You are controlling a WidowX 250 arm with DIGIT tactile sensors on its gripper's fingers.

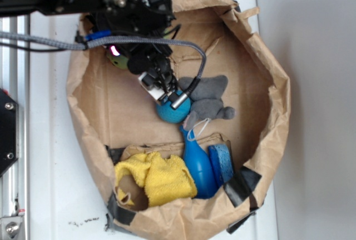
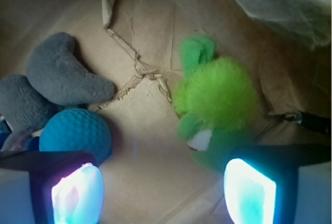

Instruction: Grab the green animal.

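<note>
The green animal (image 2: 215, 99), a fuzzy lime-green plush with a white patch, lies on the brown paper floor in the wrist view, just ahead of the right finger. In the exterior view only a sliver of the green animal (image 1: 117, 59) shows under the black arm. My gripper (image 2: 163, 193) is open, with bare paper between its glowing pads and nothing held. From outside, the gripper (image 1: 158, 87) hangs low inside the bag, between the toy and a blue ball.
The blue ball (image 2: 75, 133) sits by the left finger, with a grey plush animal (image 2: 57, 79) behind it. The paper bag's walls (image 1: 267, 84) ring everything. A yellow cloth (image 1: 158, 176), a blue bulb-shaped object (image 1: 199, 168) and a blue sponge (image 1: 222, 162) lie along the near side.
</note>
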